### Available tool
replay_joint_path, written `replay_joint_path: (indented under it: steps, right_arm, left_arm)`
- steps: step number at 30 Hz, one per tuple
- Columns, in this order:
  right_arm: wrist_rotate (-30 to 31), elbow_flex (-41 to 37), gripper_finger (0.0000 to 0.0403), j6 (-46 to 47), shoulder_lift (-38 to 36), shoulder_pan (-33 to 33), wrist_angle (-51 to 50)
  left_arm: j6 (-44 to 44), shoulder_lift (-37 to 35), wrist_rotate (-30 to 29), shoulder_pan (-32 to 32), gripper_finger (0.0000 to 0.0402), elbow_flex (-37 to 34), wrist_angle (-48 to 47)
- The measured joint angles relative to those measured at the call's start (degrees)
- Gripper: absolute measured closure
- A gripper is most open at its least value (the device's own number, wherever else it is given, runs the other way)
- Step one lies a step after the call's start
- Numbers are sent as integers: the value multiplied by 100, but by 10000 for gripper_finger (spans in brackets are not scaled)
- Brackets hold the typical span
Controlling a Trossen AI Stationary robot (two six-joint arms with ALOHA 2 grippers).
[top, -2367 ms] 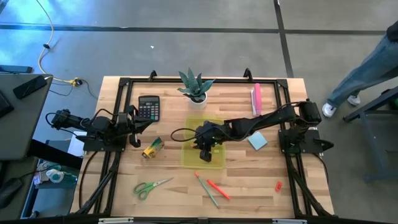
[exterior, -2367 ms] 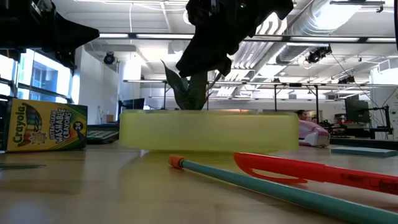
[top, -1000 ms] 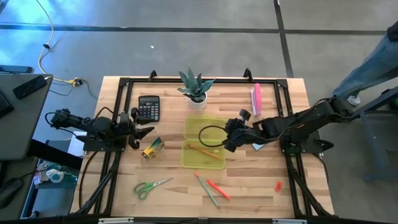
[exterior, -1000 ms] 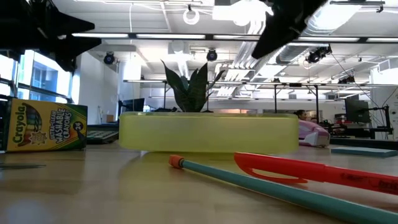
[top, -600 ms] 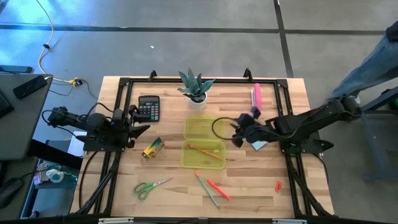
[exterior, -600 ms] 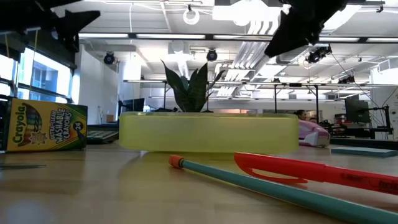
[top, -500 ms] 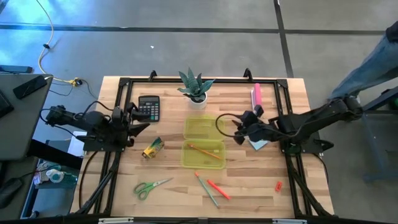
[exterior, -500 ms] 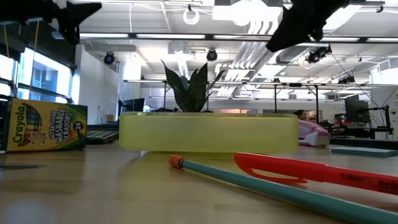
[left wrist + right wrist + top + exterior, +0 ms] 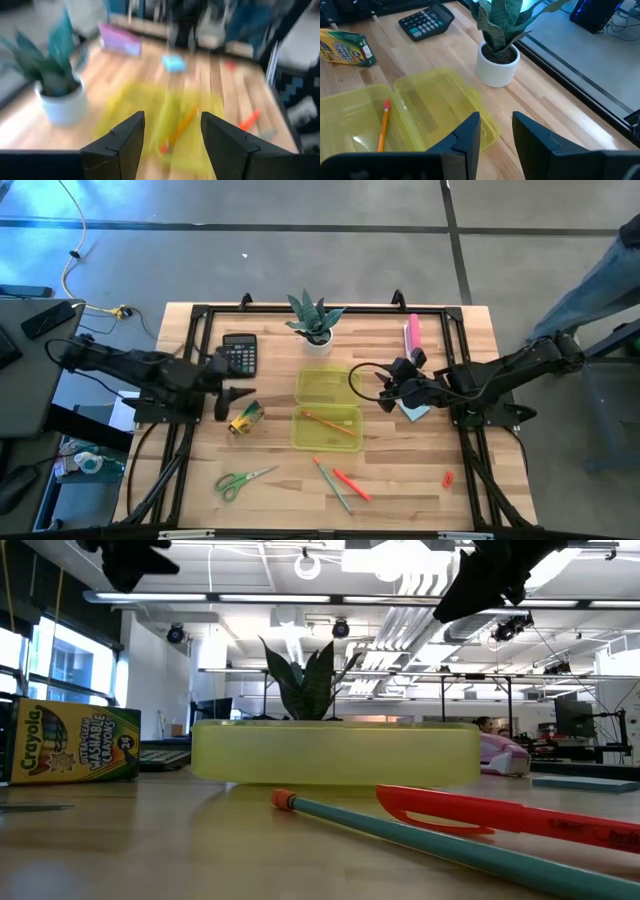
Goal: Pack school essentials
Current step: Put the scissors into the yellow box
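Hovering empty beside the light-blue notepad (image 9: 414, 408), the right gripper (image 9: 383, 392) shows a narrow gap — the left gripper (image 9: 237, 394), jaws wide, hangs near the crayon box (image 9: 245, 418) — pencil (image 9: 332, 424) inside the yellow case (image 9: 327, 412).

Grey concrete floor (image 9: 300, 260) surrounds the table; bright ceiling lights (image 9: 400, 580) overhead.

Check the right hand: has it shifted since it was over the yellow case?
Yes. The right hand has pulled off the yellow case, toward the blue notepad on the right. The pencil now lies in the case.
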Motion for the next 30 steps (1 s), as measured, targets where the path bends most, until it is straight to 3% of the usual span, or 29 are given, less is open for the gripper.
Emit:
replay_joint_path:
  steps: [9, 18, 23, 30]
  right_arm:
    - [-55, 0, 297, 59, 0, 0, 0]
    - [-171, 0, 297, 116, 0, 0, -7]
    - [-301, 0, 297, 149, 2, 0, -12]
    - [-304, 0, 297, 151, 4, -1, -13]
  left_arm:
    - [-1414, 1430, 973, -719, 216, 684, -1403]
    - [-3406, 2449, 1339, -1883, 216, 697, -2180]
    - [-4261, 2995, 1385, -2545, 216, 697, -2264]
    - [-5403, 3654, 1916, -3073, 216, 695, -2182]
